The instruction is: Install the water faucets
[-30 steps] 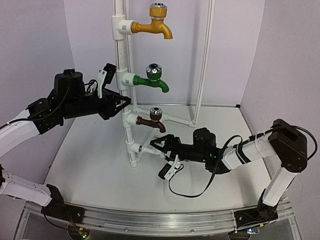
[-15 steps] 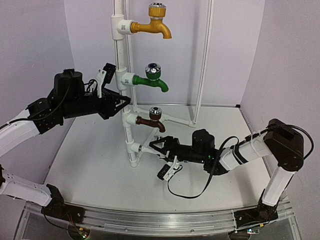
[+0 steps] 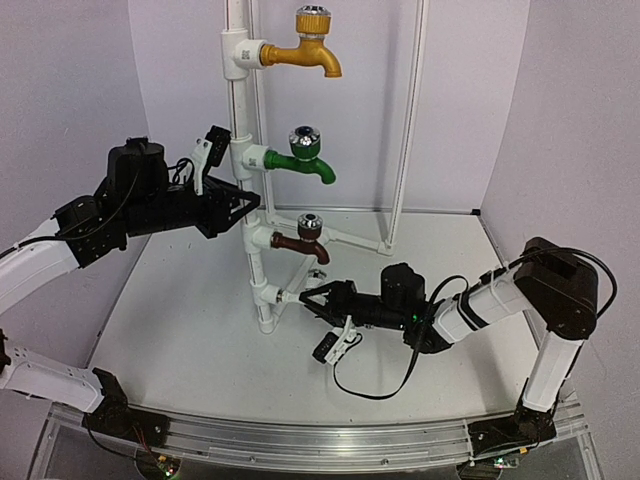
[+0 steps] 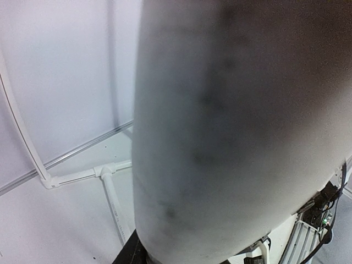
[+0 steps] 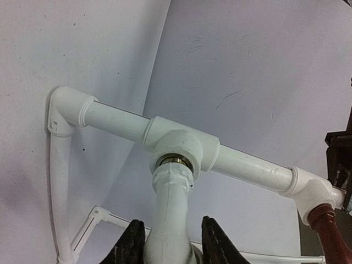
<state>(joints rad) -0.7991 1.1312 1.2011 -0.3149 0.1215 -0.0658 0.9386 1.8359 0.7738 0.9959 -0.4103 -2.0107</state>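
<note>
Lilac walls and a white table [image 3: 180,330] filled your top view. Your left gripper [image 3: 250,207] clenched the pipe [image 3: 240,110] carrying the yellow faucet [image 3: 305,50], green faucet [image 3: 305,158] and brown faucet [image 3: 300,240]; the fitting stickers were unreadable. Your right gripper [image 3: 310,297] met the white faucet.

Your left wrist saw mostly blurred pipe.

Your right wrist showed fingers [image 5: 133,242] grasping the white faucet [image 5: 170,220], seated in the tee with brass showing.

- Four water faucets [image 3: 303,160] — yellow faucet [image 3: 305,52], green faucet [image 3: 303,160], brown faucet [image 3: 298,241], white faucet [image 5: 168,220]
- Four white T-fittings [image 3: 244,52] on the upright pipe [image 3: 240,110]
</note>
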